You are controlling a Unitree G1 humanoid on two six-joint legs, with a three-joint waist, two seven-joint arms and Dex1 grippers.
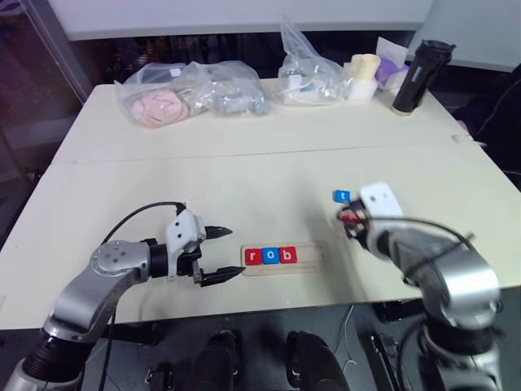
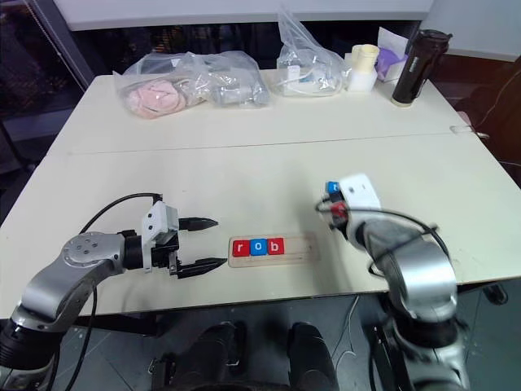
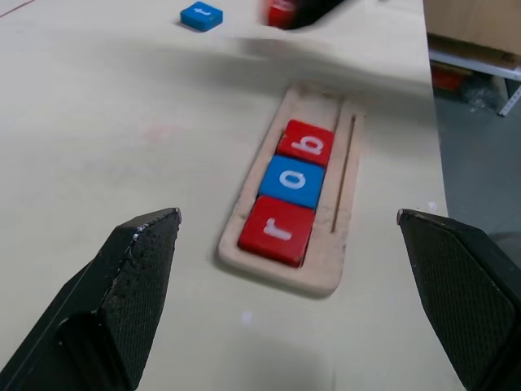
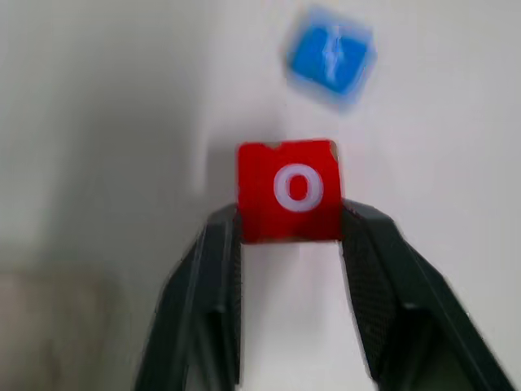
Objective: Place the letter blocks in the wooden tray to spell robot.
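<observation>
This looks like a robotics lab or test room: a plain pale desk (image 1: 244, 163) stands alone on a dark floor. At its far edge lie clear plastic bags (image 1: 191, 91) of parts, a black flask (image 1: 417, 75) and small boxes (image 1: 389, 67)

Lower centre, the wooden tray (image 1: 283, 259) holds r, o, b blocks (image 1: 269, 257) at its left end; the t block (image 1: 342, 196) lies upper right of it

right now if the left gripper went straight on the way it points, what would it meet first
Probably the wooden tray: the left gripper, jaws open, points along the table at the tray's near end, where the red r block sits. How high it hangs is unclear, so it might pass just above.
</observation>
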